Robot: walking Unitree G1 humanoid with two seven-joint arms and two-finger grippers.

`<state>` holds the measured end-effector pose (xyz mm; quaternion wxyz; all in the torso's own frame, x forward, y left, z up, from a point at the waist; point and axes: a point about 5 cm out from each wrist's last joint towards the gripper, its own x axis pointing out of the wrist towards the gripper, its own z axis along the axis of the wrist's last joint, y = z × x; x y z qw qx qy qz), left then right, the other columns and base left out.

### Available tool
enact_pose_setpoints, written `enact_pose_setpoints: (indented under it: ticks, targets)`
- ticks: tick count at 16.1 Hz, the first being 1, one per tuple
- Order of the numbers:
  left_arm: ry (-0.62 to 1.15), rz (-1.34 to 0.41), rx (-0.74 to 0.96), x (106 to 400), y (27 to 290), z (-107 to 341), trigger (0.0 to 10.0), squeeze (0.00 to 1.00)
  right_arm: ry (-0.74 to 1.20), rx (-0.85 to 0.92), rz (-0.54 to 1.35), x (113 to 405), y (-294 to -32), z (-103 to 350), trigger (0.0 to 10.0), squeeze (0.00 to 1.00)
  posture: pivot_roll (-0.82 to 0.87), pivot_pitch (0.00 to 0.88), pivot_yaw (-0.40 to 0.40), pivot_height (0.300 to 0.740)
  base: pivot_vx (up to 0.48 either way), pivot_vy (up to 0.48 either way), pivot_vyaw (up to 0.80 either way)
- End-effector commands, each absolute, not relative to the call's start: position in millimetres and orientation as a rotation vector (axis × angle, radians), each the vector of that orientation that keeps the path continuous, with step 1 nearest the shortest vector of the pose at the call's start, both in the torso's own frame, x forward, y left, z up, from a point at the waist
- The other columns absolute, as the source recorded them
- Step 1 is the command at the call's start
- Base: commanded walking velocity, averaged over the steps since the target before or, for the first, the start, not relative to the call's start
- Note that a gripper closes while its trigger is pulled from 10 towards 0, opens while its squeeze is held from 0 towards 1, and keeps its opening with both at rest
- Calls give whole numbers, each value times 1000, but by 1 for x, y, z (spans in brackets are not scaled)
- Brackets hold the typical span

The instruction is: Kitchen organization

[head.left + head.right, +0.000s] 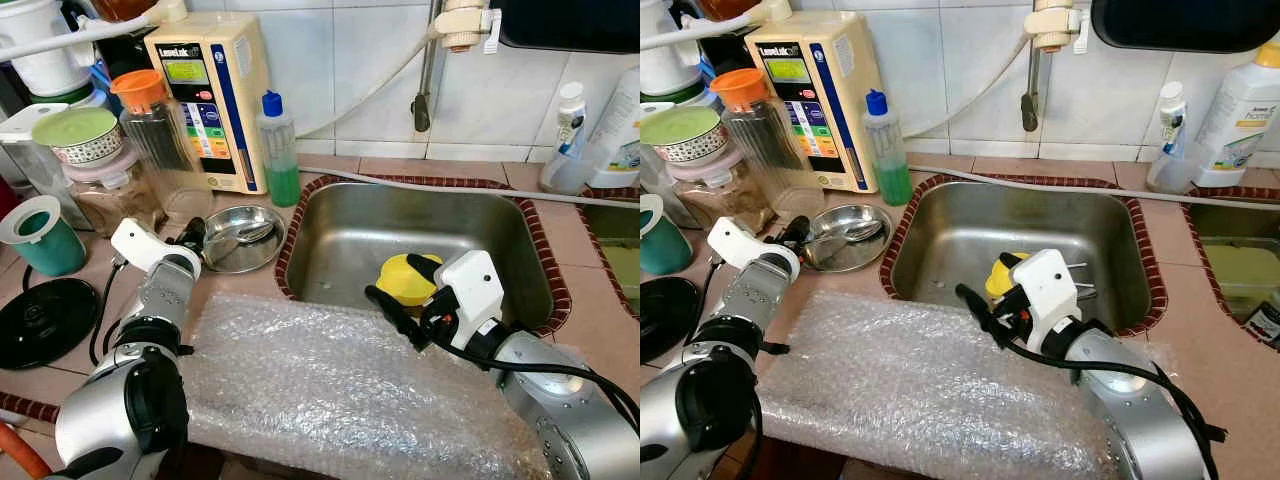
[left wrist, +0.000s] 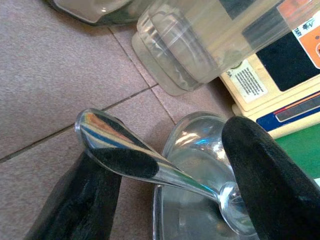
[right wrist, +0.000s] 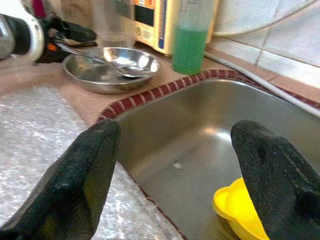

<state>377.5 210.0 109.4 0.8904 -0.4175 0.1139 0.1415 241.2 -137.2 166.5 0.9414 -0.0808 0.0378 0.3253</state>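
Note:
A shallow steel bowl (image 1: 240, 238) sits on the tiled counter left of the sink (image 1: 340, 230), with a metal spoon (image 2: 130, 155) lying in it. My left gripper (image 1: 190, 232) is at the bowl's left rim. It is open, and the spoon's handle passes between its two black fingers (image 2: 85, 200). My right gripper (image 1: 395, 280) hangs open over the sink's front left part, well above a yellow plastic piece (image 1: 405, 282) on the sink floor. Nothing is between its fingers (image 3: 85, 170).
Bubble wrap (image 1: 330, 390) covers the counter in front of the sink. Behind the bowl stand a green soap bottle (image 1: 280, 150), a beige water unit (image 1: 210, 100) and an orange-lidded jar (image 1: 150, 130). A teal cup (image 1: 45, 235) and a black lid (image 1: 40, 320) lie at left, bottles (image 1: 570, 140) at right.

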Motion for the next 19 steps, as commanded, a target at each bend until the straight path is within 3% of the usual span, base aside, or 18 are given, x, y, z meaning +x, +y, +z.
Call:
enact_pose_setpoints:
  ticks: [1, 19]
  targets:
    - [215, 291, -867, 381, 214, 117, 0, 0, 57, -164, 707, 237, -131, 172, 10000, 0, -133, 0, 122, 740, 0, 0, 0]
    - [226, 457, -770, 369, 249, 111, 0, 0, 53, -167, 722, 241, -129, 172, 10000, 0, -109, 0, 109, 740, 0, 0, 0]
